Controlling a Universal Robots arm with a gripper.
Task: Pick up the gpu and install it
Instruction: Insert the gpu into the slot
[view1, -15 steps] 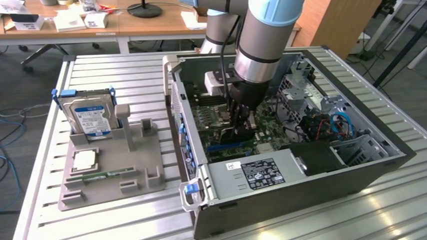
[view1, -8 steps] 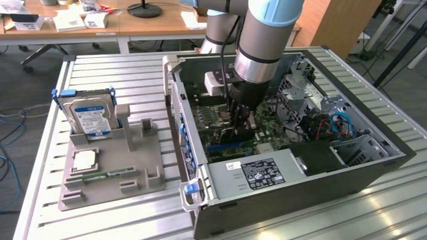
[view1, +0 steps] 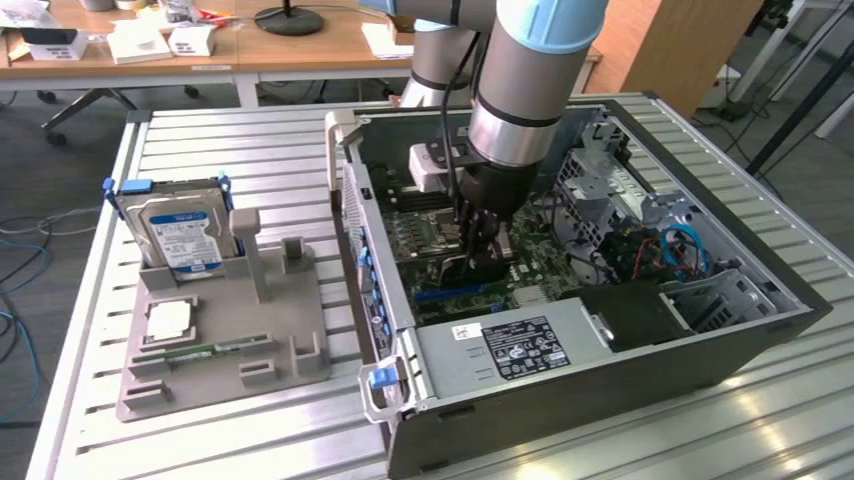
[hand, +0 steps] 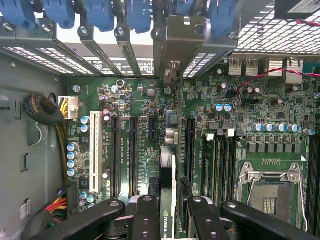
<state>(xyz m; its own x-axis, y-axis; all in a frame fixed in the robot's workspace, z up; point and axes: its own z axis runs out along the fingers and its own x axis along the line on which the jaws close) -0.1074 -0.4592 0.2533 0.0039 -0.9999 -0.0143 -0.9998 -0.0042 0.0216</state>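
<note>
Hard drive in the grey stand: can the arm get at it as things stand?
Probably not yet. The end effector is down inside the computer case, shut on the gpu. The hard drive stands upright outside the case with nothing over it, so access itself looks free.

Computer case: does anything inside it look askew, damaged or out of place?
Nothing stands out. The gripper holds the gpu edge-on, parallel to the slots on the motherboard, not tilted. No damage is visible.

Hard drive (view1: 183, 238) upright in grey holder (view1: 287, 322); memory stick (view1: 200, 354) on its long edge in it.
</note>
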